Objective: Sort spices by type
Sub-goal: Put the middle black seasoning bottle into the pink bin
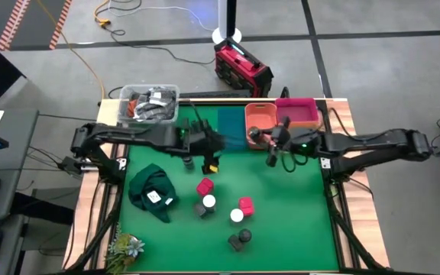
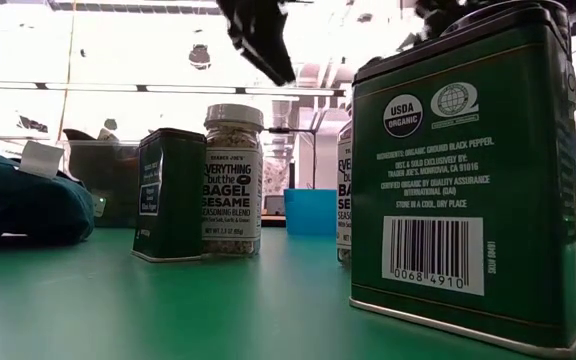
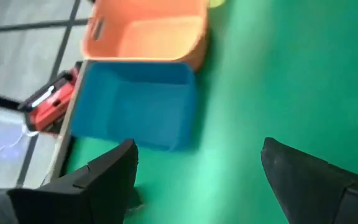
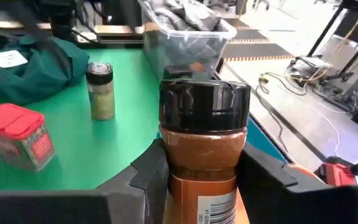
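The right gripper [image 4: 197, 180] clamps a black-capped jar [image 4: 204, 143] of brown powder, held above the orange bin [image 1: 260, 116] at the table's far edge. We judge the smooth round jar could twist or slip between the flat fingers and land in the wrong bin, pink [image 1: 299, 111] or blue [image 3: 135, 112]. The left gripper [image 3: 194, 180] hangs spread and empty near the blue bin. On the green mat [image 1: 296, 214] wait red-lidded boxes [image 1: 205, 187], a white-capped glass jar [image 2: 233, 180] and a hard-edged green tin [image 2: 468, 170].
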You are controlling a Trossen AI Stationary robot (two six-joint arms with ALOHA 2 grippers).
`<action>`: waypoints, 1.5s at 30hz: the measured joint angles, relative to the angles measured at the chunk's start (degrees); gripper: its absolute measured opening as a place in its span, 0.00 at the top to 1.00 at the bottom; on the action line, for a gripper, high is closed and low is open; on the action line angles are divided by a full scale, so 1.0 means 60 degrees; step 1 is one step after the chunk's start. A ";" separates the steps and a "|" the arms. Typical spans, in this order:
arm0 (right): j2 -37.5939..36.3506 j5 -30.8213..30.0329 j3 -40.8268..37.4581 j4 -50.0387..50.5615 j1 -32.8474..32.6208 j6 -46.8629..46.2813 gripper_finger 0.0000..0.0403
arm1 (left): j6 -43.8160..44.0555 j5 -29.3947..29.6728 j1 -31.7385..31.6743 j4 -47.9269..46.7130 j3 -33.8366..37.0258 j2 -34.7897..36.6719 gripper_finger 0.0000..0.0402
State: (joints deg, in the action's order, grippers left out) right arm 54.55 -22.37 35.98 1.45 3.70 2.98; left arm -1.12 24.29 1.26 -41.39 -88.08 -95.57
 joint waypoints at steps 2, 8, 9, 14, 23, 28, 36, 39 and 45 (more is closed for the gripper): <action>-0.0529 -0.0157 -0.0391 -0.0133 0.0049 -0.0019 0.55 | -0.0114 0.0004 0.0112 0.0931 0.0687 0.0000 0.19; -0.1992 -0.0591 -0.1865 -0.1523 0.0458 0.0015 0.53 | -0.0266 -0.0004 0.0303 0.2812 0.1801 0.0339 0.19; -0.2145 -0.0584 -0.2156 -0.2016 0.0592 0.0044 0.53 | -0.0305 -0.0008 0.0325 0.3210 0.2022 0.0511 0.19; -0.2557 -0.0574 -0.3477 -0.3953 0.1271 0.0015 0.53 | -0.0588 -0.0554 0.0369 0.5939 0.3558 0.1418 0.19; -0.1969 0.1899 -0.4211 -0.7539 0.1095 -0.0909 0.53 | -0.0463 -0.1679 0.0125 1.1412 0.5710 0.1638 0.19; -0.1114 0.2071 -0.4206 -0.9468 0.0056 -0.0533 0.53 | -0.0460 -0.1875 -0.0018 1.2439 0.5764 0.0931 0.19; 0.0508 0.2076 -0.3277 -1.0044 -0.0734 0.0292 0.53 | -0.0142 -0.1887 -0.0428 1.3015 0.5100 -0.0082 0.19; 0.1050 0.2076 -0.2912 -1.0026 -0.0792 0.0567 0.53 | -0.0066 -0.1941 -0.0553 1.2965 0.4736 -0.0280 0.19; 0.1786 0.2072 -0.2399 -1.0093 -0.0790 0.0808 0.53 | -0.0077 -0.2213 -0.0602 1.2857 0.4508 -0.0368 0.19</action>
State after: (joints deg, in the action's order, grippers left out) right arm 65.27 -9.93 21.59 -59.11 -1.04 7.83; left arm -1.58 11.01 -2.35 35.75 -61.03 -97.78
